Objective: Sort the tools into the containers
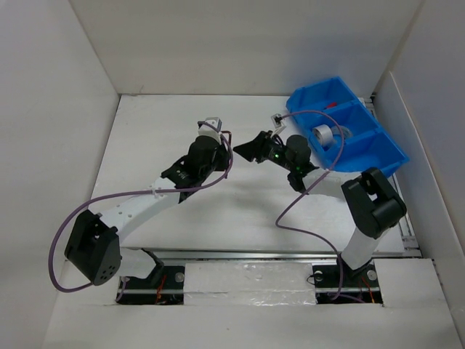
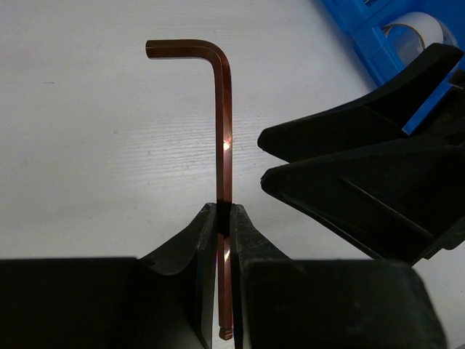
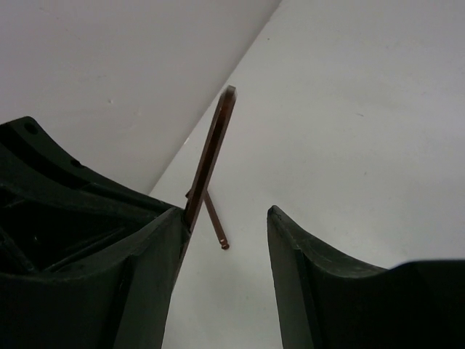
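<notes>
- The left gripper (image 2: 224, 211) is clamped on a hex key's (image 2: 225, 109) long arm, over the white surface (image 2: 87, 145).
- The right gripper (image 3: 225, 211) stands open just beside it; its wrist view shows the key edge-on.
- Only the top view shows the whole blue bin (image 1: 374, 145), with a tape roll (image 1: 322, 134) inside.

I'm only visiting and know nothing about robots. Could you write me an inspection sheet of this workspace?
Surface: white table, plain.
Job's things: hex key, gripped; tape roll in the middle compartment of the blue bin.
Clutter: nothing seen.
Grippers: left gripper shut on the hex key; right gripper open, close beside it.
Cables: purple cables looping along both arms.
Surroundings: white walls around the table.
</notes>
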Robot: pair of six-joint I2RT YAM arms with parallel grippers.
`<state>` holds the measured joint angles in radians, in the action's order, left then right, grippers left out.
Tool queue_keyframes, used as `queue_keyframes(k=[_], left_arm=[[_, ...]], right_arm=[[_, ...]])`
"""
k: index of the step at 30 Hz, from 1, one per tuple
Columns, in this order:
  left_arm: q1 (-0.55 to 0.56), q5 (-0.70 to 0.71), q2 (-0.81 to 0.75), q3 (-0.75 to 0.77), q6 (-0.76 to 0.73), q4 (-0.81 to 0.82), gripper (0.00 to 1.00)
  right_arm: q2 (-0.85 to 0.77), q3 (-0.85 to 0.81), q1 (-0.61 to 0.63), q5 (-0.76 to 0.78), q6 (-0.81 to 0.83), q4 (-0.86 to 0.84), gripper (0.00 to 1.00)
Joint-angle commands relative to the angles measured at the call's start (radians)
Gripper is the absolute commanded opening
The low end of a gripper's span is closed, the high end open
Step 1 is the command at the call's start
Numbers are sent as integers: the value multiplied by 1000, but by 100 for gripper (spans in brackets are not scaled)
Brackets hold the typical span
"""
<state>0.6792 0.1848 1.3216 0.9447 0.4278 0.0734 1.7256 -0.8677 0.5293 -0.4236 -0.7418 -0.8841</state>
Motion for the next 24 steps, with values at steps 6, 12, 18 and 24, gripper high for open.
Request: queue_keyframes(k=[6,12,18,24], left_arm=[[23,21,-1,-4,2,83,0],[33,28,-13,-1,5,86,0],[52,50,-22,0,2,83,0],[52,56,-10,-1,0,80,0]], right_arm=[[34,-88,21,-4,-30,-142,55],[74,-132,21,-6,-27,-110,54],[115,-154,31,-18,-37,-131,34],[153,-137,40,-24,-70,-202,2]])
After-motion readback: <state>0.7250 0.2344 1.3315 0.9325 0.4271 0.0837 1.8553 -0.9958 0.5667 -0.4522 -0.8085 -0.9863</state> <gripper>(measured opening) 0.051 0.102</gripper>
